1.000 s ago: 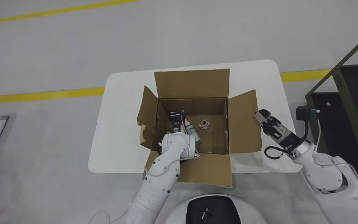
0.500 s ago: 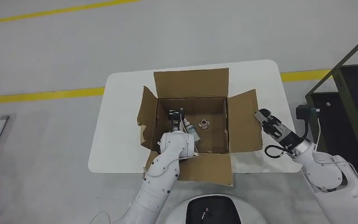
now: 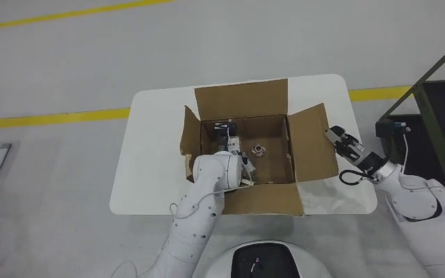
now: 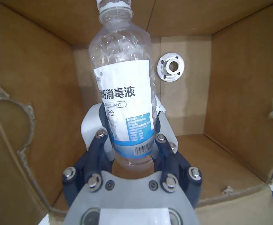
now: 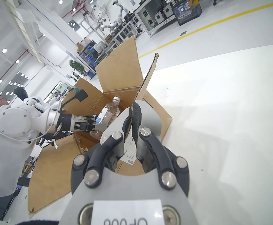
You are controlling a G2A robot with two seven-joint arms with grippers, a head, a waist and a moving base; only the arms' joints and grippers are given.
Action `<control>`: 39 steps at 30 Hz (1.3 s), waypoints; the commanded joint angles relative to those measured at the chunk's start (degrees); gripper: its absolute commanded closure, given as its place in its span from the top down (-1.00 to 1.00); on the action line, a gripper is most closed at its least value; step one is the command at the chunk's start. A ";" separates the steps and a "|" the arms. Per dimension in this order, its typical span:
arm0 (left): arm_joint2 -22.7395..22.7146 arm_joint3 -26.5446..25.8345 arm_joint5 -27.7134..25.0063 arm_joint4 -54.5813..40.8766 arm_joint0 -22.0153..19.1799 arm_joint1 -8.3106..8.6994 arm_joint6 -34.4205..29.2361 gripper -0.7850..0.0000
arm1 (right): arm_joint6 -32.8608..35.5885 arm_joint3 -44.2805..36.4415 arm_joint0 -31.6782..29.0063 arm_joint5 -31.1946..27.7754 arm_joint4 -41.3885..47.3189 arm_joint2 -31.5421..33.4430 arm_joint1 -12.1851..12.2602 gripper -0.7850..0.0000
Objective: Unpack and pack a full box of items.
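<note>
Inside the open cardboard box [image 3: 240,103], near its left wall, the left gripper [image 4: 130,116] pinches a clear labelled bottle [image 4: 121,74] by its lower body, a small metal flange [image 4: 170,67] lies on the box floor just right of it, and the right gripper [image 5: 133,119] is clamped on the box's right flap [image 3: 311,142].

We see a white table [image 3: 149,181] with rounded corners standing on a pale grey floor [image 3: 208,48]. One yellow line [image 3: 62,119] shows on the floor at both ends of the table, and a second yellow line [image 3: 76,12] crosses farther off. A dark metal frame [image 3: 417,85] stands just beside the table's right end, and in the hall beyond we make out a potted plant [image 5: 77,66], shelves [image 5: 90,50] with blue bins and a lit screen [image 5: 187,10].
</note>
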 commanded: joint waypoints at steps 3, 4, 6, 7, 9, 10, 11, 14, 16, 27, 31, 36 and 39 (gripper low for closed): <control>-0.20 -0.96 -0.77 -1.45 -0.84 -0.27 -0.16 -1.00 | 1.56 2.18 2.17 -2.22 -0.28 -0.08 0.24 -1.00; -0.25 -1.09 -1.11 -1.43 -1.01 -0.29 -0.07 -1.00 | 1.94 2.52 2.63 -2.99 -0.26 -0.18 0.29 -1.00; -0.54 -1.36 -1.06 -1.51 -1.30 -0.36 -0.02 -1.00 | 2.19 3.26 3.35 -3.54 -0.06 -0.26 0.36 -1.00; -0.70 -1.54 -1.04 -1.61 -1.42 -0.39 0.08 -1.00 | 2.35 3.47 3.62 -3.71 -0.06 -0.40 0.39 -1.00; -1.05 -1.92 -1.05 -1.62 -1.69 -0.44 0.23 -1.00 | 2.45 3.81 4.08 -4.08 -0.15 -0.67 0.42 -0.16; -1.26 -2.15 -1.05 -1.68 -1.82 -0.46 0.33 -1.00 | 2.24 3.87 4.20 -4.15 -0.19 -0.76 0.43 0.12; -1.51 -2.44 -1.03 -1.59 -2.03 -0.47 0.40 -1.00 | 1.94 3.79 4.30 -4.21 -0.29 -0.81 0.43 0.10; -2.34 -3.73 -1.20 -1.56 -2.72 -0.50 0.42 -1.00 | 0.35 3.18 4.28 -3.91 -1.21 -0.57 0.47 0.77; -3.12 -4.84 -1.41 -1.49 -3.21 -0.47 0.19 -1.00 | -1.42 2.33 4.04 -3.36 -2.19 0.01 0.50 0.92; -8.62 -10.48 -11.56 4.52 -5.05 0.86 0.10 -1.00 | -8.58 -6.32 2.35 -3.12 -7.59 3.21 0.77 -0.18; -11.81 -13.32 -12.89 6.67 -5.72 1.36 -1.13 -1.00 | -8.41 -9.60 2.56 -3.91 -9.79 2.64 0.85 -1.00; -15.01 -16.21 -15.54 10.93 -6.59 2.02 -2.21 -1.00 | -7.40 -12.43 2.92 -4.65 -11.98 0.09 0.79 -1.00; -17.96 -17.50 -16.69 13.42 -6.75 2.50 -2.68 -1.00 | -7.59 -13.04 2.85 -4.69 -12.14 -2.21 0.59 -1.00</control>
